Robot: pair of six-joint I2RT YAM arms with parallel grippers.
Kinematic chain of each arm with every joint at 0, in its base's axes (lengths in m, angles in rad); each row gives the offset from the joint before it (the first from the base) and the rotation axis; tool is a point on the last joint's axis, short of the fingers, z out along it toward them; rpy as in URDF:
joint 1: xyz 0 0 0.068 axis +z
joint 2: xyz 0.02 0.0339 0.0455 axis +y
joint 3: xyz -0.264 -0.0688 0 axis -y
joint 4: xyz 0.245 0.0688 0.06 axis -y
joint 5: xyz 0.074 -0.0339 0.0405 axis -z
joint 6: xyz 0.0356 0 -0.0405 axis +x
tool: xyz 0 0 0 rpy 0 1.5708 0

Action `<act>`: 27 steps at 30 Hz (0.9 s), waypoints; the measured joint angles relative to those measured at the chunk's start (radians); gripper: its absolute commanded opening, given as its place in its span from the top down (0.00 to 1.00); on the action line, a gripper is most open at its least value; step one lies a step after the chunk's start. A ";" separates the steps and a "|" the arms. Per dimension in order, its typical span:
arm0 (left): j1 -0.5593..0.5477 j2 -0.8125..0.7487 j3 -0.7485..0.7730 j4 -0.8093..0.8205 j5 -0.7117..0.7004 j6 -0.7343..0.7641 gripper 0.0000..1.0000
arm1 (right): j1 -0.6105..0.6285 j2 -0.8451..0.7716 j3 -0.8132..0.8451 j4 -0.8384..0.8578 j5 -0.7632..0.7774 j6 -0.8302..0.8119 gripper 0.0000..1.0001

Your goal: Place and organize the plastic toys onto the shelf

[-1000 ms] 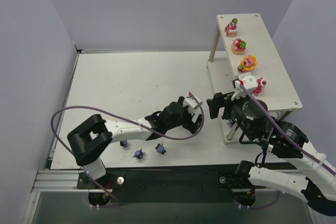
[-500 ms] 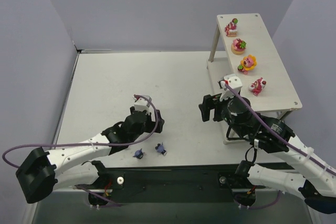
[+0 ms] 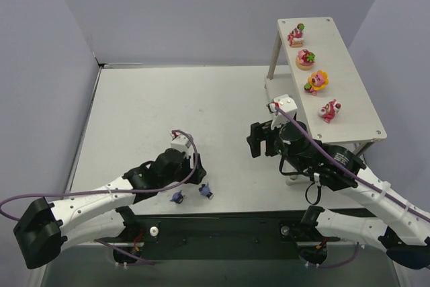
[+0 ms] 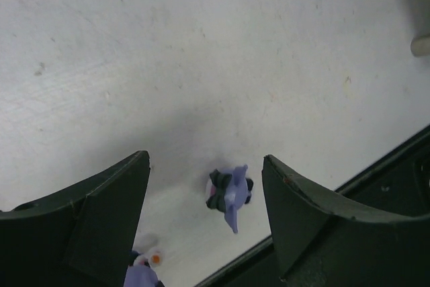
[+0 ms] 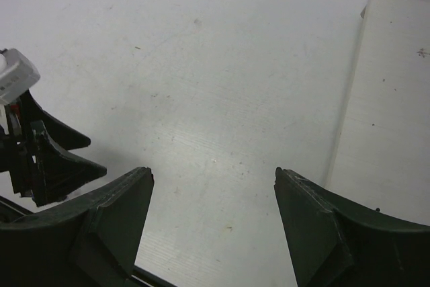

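Several bright pink and orange plastic toys stand in a row on the top board of the off-white shelf (image 3: 349, 65), from the farthest (image 3: 296, 33) to the nearest (image 3: 328, 109). Two dark blue-purple toys (image 3: 205, 191) (image 3: 177, 197) lie on the table near its front edge. My left gripper (image 4: 206, 159) hovers open over one of them (image 4: 230, 193), which lies between the fingers untouched. The other (image 4: 142, 270) peeks out by the left finger. My right gripper (image 5: 213, 173) is open over bare table, left of the shelf's lower board (image 5: 390, 99), holding nothing.
The table's front edge and the black base rail (image 3: 222, 223) run right in front of the dark toys. A slim shelf leg (image 3: 274, 55) stands at the back right. Purple walls enclose the table. The left gripper (image 5: 47, 159) shows at the right wrist view's left edge.
My left arm has swung from beside the shelf back to the front left, over the dark toys, and its jaws have narrowed. My right gripper has drawn leftward off the shelf.
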 measured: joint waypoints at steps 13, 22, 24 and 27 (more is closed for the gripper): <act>-0.107 0.032 -0.042 -0.072 0.138 -0.049 0.29 | 0.000 -0.038 -0.013 0.000 0.002 0.000 0.25; -0.107 0.136 -0.058 -0.048 0.145 -0.045 0.33 | 0.000 -0.046 -0.013 0.000 0.004 -0.001 0.25; -0.107 0.151 -0.058 -0.038 0.156 -0.040 0.33 | 0.000 -0.048 -0.013 0.000 0.004 -0.001 0.25; -0.107 0.169 -0.058 -0.023 0.164 -0.032 0.33 | 0.000 -0.051 -0.013 0.000 0.005 -0.001 0.25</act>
